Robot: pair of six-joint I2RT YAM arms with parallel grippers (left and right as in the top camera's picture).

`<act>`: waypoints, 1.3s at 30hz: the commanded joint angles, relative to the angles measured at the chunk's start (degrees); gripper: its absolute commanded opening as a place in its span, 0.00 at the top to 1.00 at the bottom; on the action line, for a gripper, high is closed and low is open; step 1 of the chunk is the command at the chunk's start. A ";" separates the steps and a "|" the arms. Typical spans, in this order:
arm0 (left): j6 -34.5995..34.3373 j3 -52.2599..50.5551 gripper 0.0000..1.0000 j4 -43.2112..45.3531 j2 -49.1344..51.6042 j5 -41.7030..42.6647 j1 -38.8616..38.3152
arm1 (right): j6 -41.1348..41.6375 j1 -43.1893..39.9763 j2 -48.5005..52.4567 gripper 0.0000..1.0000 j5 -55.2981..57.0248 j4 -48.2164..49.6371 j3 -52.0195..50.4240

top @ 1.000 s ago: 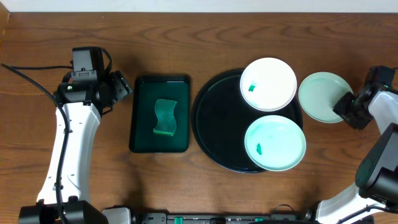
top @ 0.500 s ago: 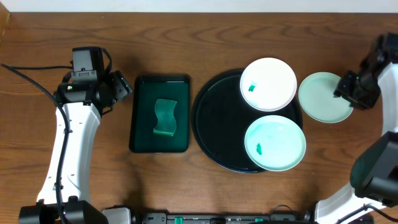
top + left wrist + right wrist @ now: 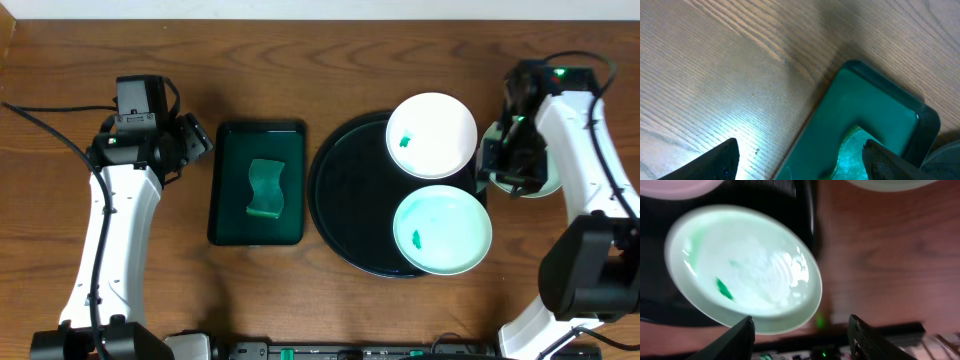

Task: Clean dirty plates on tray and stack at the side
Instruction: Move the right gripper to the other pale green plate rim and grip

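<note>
Two plates lie on the round black tray (image 3: 345, 205): a white plate (image 3: 431, 135) at its back right and a pale-mint plate (image 3: 442, 230) at its front right, each with a small green smudge. A third pale-mint plate (image 3: 493, 135) lies on the table right of the tray, mostly hidden under my right arm. My right gripper (image 3: 498, 172) is open and empty, hovering between that plate and the tray's right rim. In the right wrist view the smudged mint plate (image 3: 740, 270) fills the left, beyond the open fingers (image 3: 802, 340). My left gripper (image 3: 195, 140) is open and empty, left of the green tray.
A rectangular dark green tray (image 3: 257, 185) holds a green wavy sponge (image 3: 265, 187) left of the black tray. In the left wrist view the green tray (image 3: 875, 105) and sponge (image 3: 850, 150) lie beyond the open fingers (image 3: 800, 165).
My right arm has swung in from the far right edge to the left, over the side plate and toward the tray. The left arm and the plates have not moved.
</note>
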 commanded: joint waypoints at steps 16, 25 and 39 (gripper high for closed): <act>0.15 0.87 0.21 -0.28 0.00 -0.72 0.24 | 3.69 3.87 -0.20 0.50 1.01 13.14 -21.07; 0.15 0.87 0.20 -0.28 0.00 -0.72 0.24 | 4.00 3.91 -0.20 0.99 0.04 15.45 -23.28; 0.15 0.87 0.21 -0.28 0.00 -0.72 0.24 | -3.58 3.78 -0.22 0.80 -9.03 4.85 -10.23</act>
